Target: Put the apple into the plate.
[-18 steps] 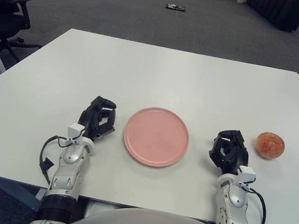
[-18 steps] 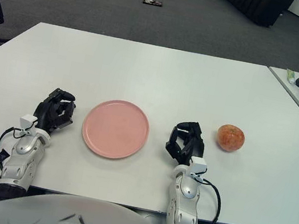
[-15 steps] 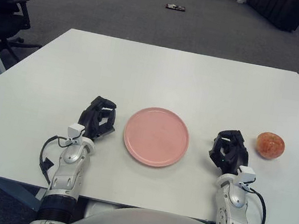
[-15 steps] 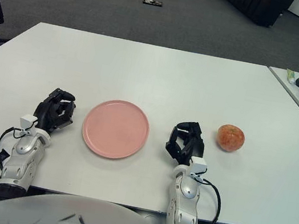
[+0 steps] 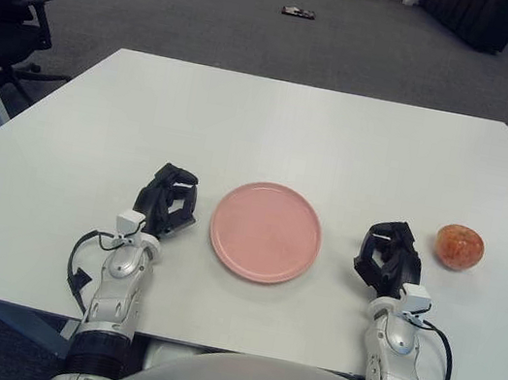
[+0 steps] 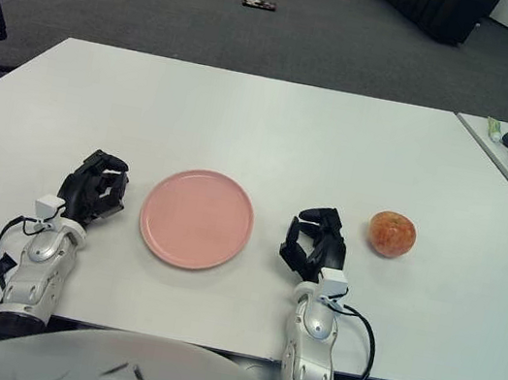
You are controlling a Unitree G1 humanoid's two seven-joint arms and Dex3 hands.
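Two hands rest on the white table (image 5: 342, 137) in the left eye view: left hand (image 5: 165, 202) at the pink plate's (image 5: 266, 232) nine o'clock, right hand (image 5: 388, 258) at three, both clenched, empty. Right eye view: apple (image 6: 392, 234) sits on the table beyond the right hand, outside the plate.

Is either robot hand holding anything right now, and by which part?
Nothing is held. The right robot hand and left robot hand are curled on the table; the apple sits apart.
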